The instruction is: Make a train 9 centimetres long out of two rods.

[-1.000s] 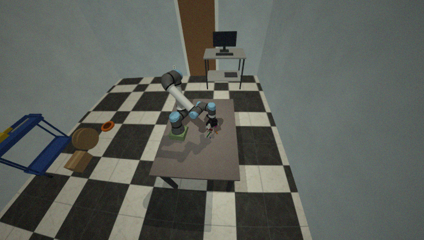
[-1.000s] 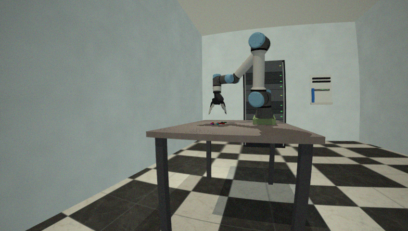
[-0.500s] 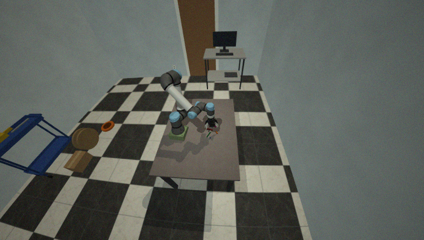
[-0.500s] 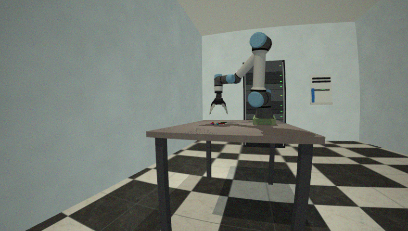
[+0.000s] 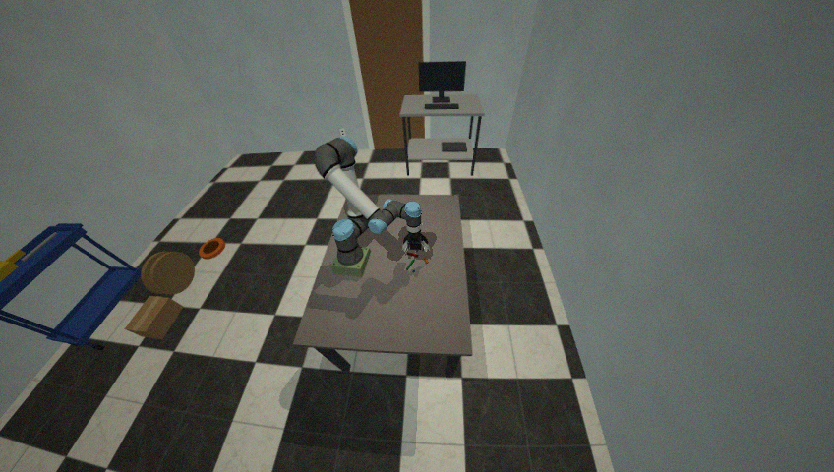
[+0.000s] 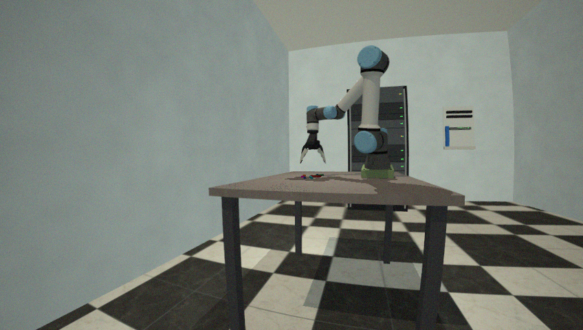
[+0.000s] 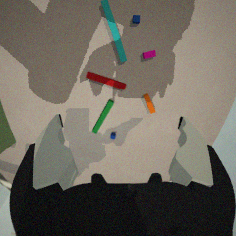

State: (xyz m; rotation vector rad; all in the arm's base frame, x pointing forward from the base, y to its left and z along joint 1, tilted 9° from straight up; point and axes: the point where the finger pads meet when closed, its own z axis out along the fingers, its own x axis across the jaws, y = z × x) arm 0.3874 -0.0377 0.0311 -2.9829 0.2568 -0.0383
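In the wrist view several rods lie flat and apart on the table (image 7: 206, 59): a green rod (image 7: 103, 116), a red rod (image 7: 105, 81), a turquoise rod (image 7: 114, 30), an orange rod (image 7: 148, 103), a magenta rod (image 7: 148, 54), and two blue rods, one (image 7: 113, 135) near the green rod's lower end and one (image 7: 136, 19) at the far side. My gripper (image 7: 121, 116) (image 6: 313, 156) (image 5: 416, 250) is open and empty. It hangs well above the rods, with the green rod and the near blue rod between its fingers in the wrist view. The rods show as a small cluster in the exterior view (image 6: 311, 176).
The arm's green base (image 5: 351, 263) (image 6: 377, 171) stands on the table's left side. The table's edges (image 5: 383, 347) lie far from the rods. A desk with a monitor (image 5: 442, 105), a blue cart (image 5: 64, 274) and boxes stand on the floor, away from the table.
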